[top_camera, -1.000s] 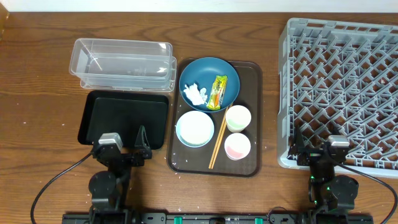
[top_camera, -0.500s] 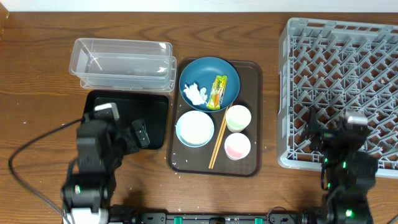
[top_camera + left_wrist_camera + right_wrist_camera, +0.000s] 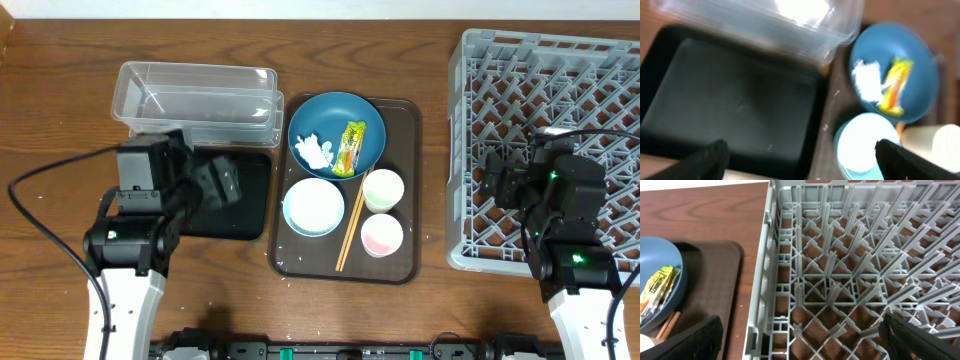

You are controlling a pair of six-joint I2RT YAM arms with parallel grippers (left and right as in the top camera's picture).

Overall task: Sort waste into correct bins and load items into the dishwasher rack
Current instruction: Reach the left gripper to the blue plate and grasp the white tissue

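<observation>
A big dark-blue bowl (image 3: pixel 337 120) on a brown serving tray holds a crumpled white tissue (image 3: pixel 315 151) and a yellow-green wrapper (image 3: pixel 351 147). In front of it stand a light-blue bowl (image 3: pixel 314 206), a white cup (image 3: pixel 383 189), a pink-lined cup (image 3: pixel 381 235) and wooden chopsticks (image 3: pixel 350 225). My left gripper (image 3: pixel 222 185) hangs open and empty over the black tray (image 3: pixel 255 195), in front of the clear tub (image 3: pixel 195 100). My right gripper (image 3: pixel 497 187) hangs open and empty over the grey rack's (image 3: pixel 560 90) front left part. The left wrist view shows the black tray (image 3: pixel 730 100), bowl (image 3: pixel 912 55) and wrapper (image 3: pixel 894 82).
The brown serving tray (image 3: pixel 405 125) lies between the bins and the rack. A few white specks (image 3: pixel 283 262) lie at its front left corner. In the right wrist view the rack's pegs (image 3: pixel 840 255) fill the frame, with the tray (image 3: pixel 715 290) at the left.
Both arms have lifted from the table's front edge and moved away from it. The left gripper now hangs over the black tray, the right one over the rack's left side.
</observation>
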